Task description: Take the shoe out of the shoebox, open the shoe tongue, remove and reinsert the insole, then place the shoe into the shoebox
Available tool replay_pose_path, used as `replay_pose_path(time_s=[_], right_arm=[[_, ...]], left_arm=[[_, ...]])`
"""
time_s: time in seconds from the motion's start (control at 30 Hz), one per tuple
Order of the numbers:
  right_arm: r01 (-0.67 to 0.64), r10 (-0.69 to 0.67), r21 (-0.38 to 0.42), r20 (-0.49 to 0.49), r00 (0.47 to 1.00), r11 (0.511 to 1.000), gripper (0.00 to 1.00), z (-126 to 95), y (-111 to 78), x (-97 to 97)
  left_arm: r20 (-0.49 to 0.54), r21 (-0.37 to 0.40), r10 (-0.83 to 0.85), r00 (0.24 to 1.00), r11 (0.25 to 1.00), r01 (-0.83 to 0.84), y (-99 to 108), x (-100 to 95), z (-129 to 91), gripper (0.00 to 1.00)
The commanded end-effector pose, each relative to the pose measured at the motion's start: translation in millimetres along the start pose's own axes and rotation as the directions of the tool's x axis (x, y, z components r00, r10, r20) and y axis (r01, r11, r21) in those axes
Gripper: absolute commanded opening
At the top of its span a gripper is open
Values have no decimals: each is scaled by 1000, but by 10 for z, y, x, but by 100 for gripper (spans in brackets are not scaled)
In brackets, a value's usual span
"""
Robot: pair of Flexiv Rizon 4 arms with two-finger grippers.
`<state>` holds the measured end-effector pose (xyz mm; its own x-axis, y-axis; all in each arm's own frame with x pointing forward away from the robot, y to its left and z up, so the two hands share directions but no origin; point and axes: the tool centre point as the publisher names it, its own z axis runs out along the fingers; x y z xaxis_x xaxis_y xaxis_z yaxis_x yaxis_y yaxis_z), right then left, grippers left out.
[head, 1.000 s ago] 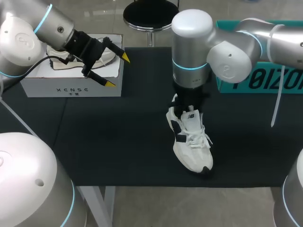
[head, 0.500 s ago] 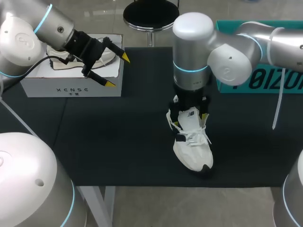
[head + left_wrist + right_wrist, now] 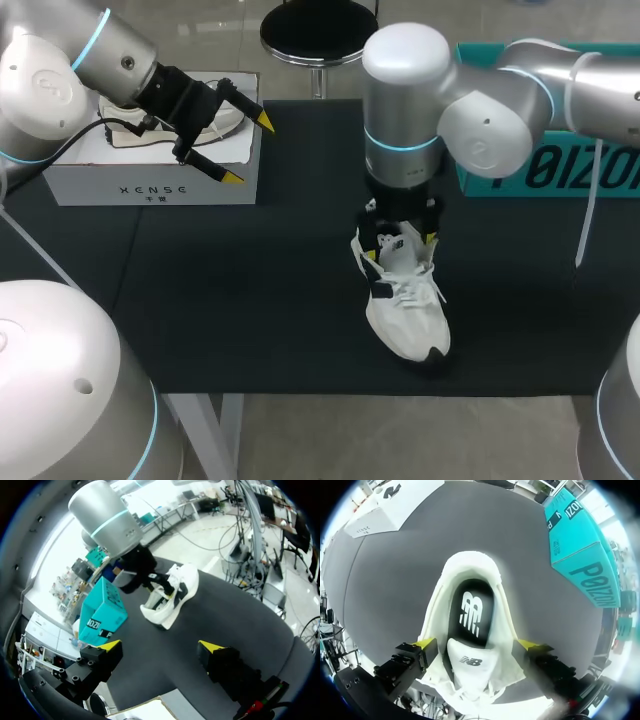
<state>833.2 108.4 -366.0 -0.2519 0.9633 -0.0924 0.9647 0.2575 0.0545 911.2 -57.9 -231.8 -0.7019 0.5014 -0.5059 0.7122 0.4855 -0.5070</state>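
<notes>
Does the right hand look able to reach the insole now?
Probably yes: the right hand straddles the shoe from above, and the black insole shows in the opening, the tongue across its lower part.

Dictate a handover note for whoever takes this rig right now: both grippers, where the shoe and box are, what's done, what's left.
Left gripper: open, empty, over the white shoebox's corner; a second shoe lies in that box.
Right gripper: open, fingers astride the white sneaker at its tongue.
Sneaker: out of the box, upright on the black mat; black insole seated inside.
Done: shoe taken out.
Left, as far as it shows: open the tongue, pull and refit the insole, box the shoe.
</notes>
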Motion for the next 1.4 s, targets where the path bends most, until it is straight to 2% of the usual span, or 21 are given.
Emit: replay_pose_path(time_s=[0.03, 0.27, 0.43, 0.53, 0.57, 0.6, 0.63, 0.83, 1.03, 1.23, 1.4], right_arm=[[0, 0, -7, 6, 1000, 1000, 100, -26, -7, 1], [-14, 15, -49, 16, 1000, 999, 100, -193, 37, -42], [-14, 17, -78, 40, 999, 997, 100, -398, 142, -126], [-6, 11, -93, 54, 998, 996, 98, -539, 130, -151], [-8, 13, -99, 55, 998, 995, 42, -560, 113, -156], [-7, 13, -103, 57, 998, 995, 3, -581, 89, -156], [-6, 12, -104, 57, 998, 995, 0, -605, 62, -150], [-1, 5, -79, 45, 999, 997, 0, -647, -136, -89], [-17, 17, -35, 17, 1000, 999, 0, -541, -335, 13], [-21, 21, 4, -15, 1000, 1000, 0, -374, -420, 171], [-28, 28, 15, -32, 999, 1000, 0, -224, -424, 218]], left_arm=[[-3, -3, 1, 1000, 1000, -1, 1, -6, 2, 100], [-3, -3, 1, 1000, 1000, -1, 1, -6, 2, 100], [-3, -3, 1, 1000, 1000, -1, 1, -6, 2, 100], [-3, -3, 1, 1000, 1000, -1, 1, -6, 2, 100], [-3, -3, 1, 1000, 1000, -1, 1, -6, 2, 100], [-3, -3, 1, 1000, 1000, -1, 1, -6, 2, 100], [-3, -3, 1, 1000, 1000, -1, 1, -6, 2, 100], [-3, -3, 1, 1000, 1000, -1, 1, -6, 2, 100], [-3, -3, 1, 1000, 1000, -1, 1, -6, 2, 100], [-3, -3, 1, 1000, 1000, -1, 1, -6, 2, 100], [-3, -3, 1, 1000, 1000, -1, 1, -6, 2, 100]])
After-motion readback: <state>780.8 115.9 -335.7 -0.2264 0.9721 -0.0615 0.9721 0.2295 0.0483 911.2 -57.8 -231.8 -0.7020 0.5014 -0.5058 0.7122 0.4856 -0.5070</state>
